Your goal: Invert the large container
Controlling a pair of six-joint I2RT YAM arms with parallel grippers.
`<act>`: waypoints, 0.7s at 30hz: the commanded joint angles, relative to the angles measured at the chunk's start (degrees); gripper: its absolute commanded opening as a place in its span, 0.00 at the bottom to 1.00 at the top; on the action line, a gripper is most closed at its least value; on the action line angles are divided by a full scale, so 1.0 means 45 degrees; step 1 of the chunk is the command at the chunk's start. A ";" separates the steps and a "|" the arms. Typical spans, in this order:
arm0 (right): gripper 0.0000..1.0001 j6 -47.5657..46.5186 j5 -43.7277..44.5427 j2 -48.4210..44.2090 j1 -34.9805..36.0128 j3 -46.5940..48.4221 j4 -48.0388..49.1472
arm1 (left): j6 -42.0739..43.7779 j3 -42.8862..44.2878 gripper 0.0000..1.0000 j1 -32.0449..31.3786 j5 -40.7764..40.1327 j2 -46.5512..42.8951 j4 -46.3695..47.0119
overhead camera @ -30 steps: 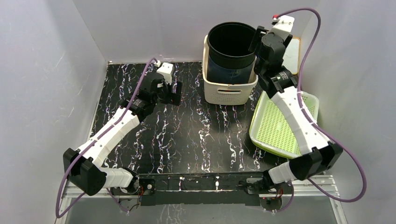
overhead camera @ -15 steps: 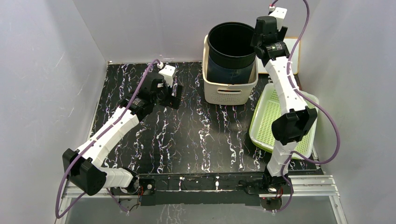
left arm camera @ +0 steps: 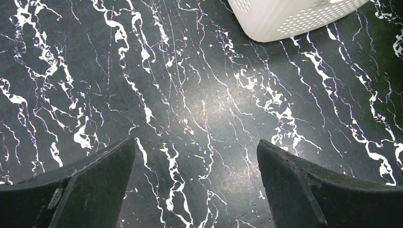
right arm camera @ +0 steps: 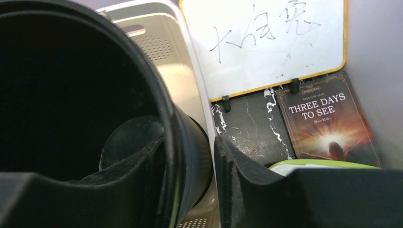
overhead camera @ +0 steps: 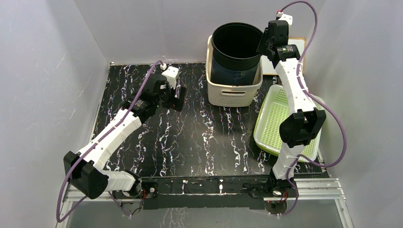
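Black table lies under the wide-open, empty left gripper. The right gripper straddles the large container rim; whether it clamps, I cannot tell.

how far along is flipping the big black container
Done: the right end effector has its fingers astride the rim of the large black cylindrical container, one inside, one outside. In hand: securing that grip; whether it has clamped is unclear. To do: lifting it out of the white perforated basket and inverting it; it stands upright. The left end effector hangs open over the black marbled table.
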 commanded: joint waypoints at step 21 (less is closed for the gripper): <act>0.00 0.1661 -0.2589 -0.3401 -0.0094 0.0600 0.2313 | -0.0085 -0.0752 0.98 -0.0054 -0.0315 -0.0950 0.0135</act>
